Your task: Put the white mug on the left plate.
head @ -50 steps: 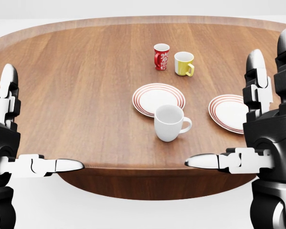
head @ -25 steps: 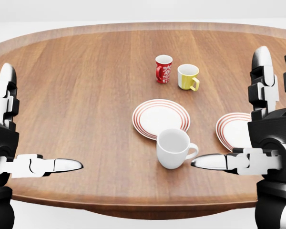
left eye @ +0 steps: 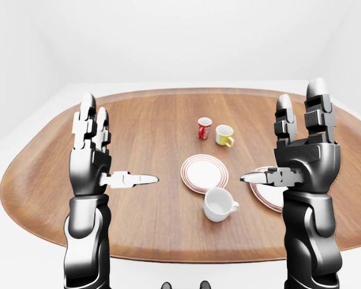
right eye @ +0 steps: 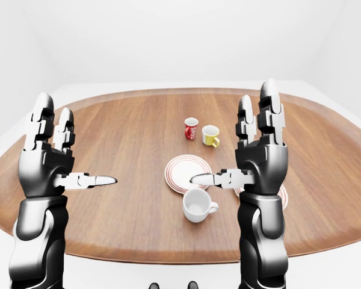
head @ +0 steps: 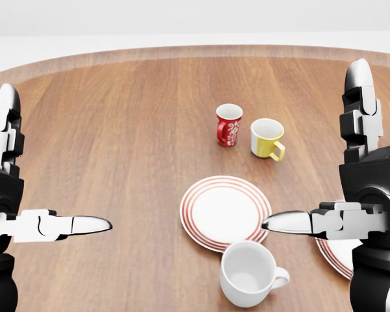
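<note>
White mug (head: 250, 273) sits upright on table (head: 117, 130), just near of left plate (head: 225, 212), handle pointing right. Both hands wide, empty: left hand (left eye: 91, 158), right hand (left eye: 302, 150). Prob. rigid, light, slick glaze; grab body w/ fingers around it.

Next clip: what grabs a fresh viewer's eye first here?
Two raised, open robot hands frame the scene, the left hand and right hand, both empty. Between them on the wooden table, the white mug stands upright just below the left plate in the head view.
</note>
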Robot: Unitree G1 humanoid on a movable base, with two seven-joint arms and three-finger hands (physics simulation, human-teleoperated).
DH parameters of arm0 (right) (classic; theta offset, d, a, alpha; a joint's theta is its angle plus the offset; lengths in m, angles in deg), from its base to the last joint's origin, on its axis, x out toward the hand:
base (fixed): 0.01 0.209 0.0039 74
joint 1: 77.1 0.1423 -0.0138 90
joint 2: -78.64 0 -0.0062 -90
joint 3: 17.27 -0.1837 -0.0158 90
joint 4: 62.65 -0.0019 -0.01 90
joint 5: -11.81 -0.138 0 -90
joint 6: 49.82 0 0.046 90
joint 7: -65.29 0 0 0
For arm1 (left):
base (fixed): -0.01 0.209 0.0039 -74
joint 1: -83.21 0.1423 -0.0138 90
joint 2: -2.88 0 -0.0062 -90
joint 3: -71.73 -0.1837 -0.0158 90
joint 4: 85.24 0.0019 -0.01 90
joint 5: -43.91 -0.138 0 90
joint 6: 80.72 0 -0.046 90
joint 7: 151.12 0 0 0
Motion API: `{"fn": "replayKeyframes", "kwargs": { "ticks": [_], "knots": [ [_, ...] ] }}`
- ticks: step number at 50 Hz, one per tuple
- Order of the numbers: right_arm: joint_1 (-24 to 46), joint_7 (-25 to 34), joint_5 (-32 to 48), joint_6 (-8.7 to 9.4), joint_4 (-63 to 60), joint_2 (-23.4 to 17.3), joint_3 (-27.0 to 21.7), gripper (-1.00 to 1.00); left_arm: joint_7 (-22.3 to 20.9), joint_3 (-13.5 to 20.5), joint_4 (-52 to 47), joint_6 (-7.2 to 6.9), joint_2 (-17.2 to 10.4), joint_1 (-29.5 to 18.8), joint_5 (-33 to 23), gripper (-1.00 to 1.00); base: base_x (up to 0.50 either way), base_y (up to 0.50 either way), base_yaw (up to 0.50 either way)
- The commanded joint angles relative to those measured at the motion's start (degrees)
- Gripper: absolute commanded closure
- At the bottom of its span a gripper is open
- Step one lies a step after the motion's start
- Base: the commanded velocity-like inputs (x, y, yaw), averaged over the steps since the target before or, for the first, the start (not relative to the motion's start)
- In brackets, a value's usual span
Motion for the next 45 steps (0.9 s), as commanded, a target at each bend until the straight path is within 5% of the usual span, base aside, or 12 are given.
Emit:
{"fn": "replayKeyframes", "kwargs": {
  "ticks": [1, 31, 32, 45],
  "knots": [
    [-0.1, 0.2, 0.0, 0.0, -0.5, 0.1, 0.2, -1.0, -0.1, 0.1, -0.5, 0.0, 0.0, 0.0, 0.1, -1.0, 0.5, 0.0, 0.0],
    [-0.3, 0.6, 0.8, 0.0, -1.1, 0.3, 0.9, -1.0, 0.0, 0.5, -1.4, 0.0, -0.3, -0.5, 0.5, -1.0, 0.5, -0.01, 0.0],
    [-10.9, 0.2, 9.2, 0.0, -15.2, -8.5, 20.1, -1.0, 0.1, 0.5, -1.1, 0.0, -0.3, -0.5, 0.2, -1.0, 0.0, 0.0, 0.0],
    [-13.9, 12.4, 21.2, 0.0, -17.7, -4.7, 23.2, -1.0, 0.1, 0.6, -0.8, 0.0, -0.3, -0.4, 0.0, -1.0, 0.0, 0.0, 0.0]
  ]
}}
